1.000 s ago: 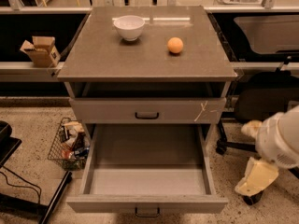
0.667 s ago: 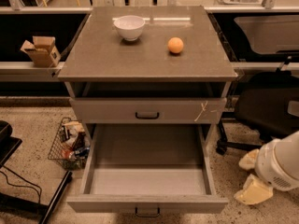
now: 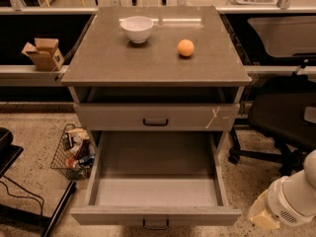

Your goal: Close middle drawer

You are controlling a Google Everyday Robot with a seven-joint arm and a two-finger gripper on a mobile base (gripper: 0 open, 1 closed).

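The middle drawer (image 3: 155, 215) stands pulled far out of the grey cabinet. Its long grey tray (image 3: 155, 181) is empty, its front is plain, and a small black bow handle (image 3: 155, 224) sits at the front's centre near the bottom edge. Above it, the drawer with a pale cross mark (image 3: 215, 116) on its front's right end is shut. My white arm (image 3: 294, 199) comes in at the lower right. The gripper (image 3: 261, 215) hangs low there, to the right of the open drawer's front corner and apart from it.
A white bowl (image 3: 137, 27) and an orange (image 3: 185, 48) sit on the cabinet top (image 3: 98, 63). A black office chair (image 3: 284, 117) stands on the right behind my arm. A wire basket (image 3: 74, 152) of clutter and a black stand (image 3: 29, 206) are on the left floor. A cardboard box (image 3: 44, 53) sits on the left ledge.
My arm and gripper have dropped lower, toward the bottom right corner of the view. The middle drawer has not moved.
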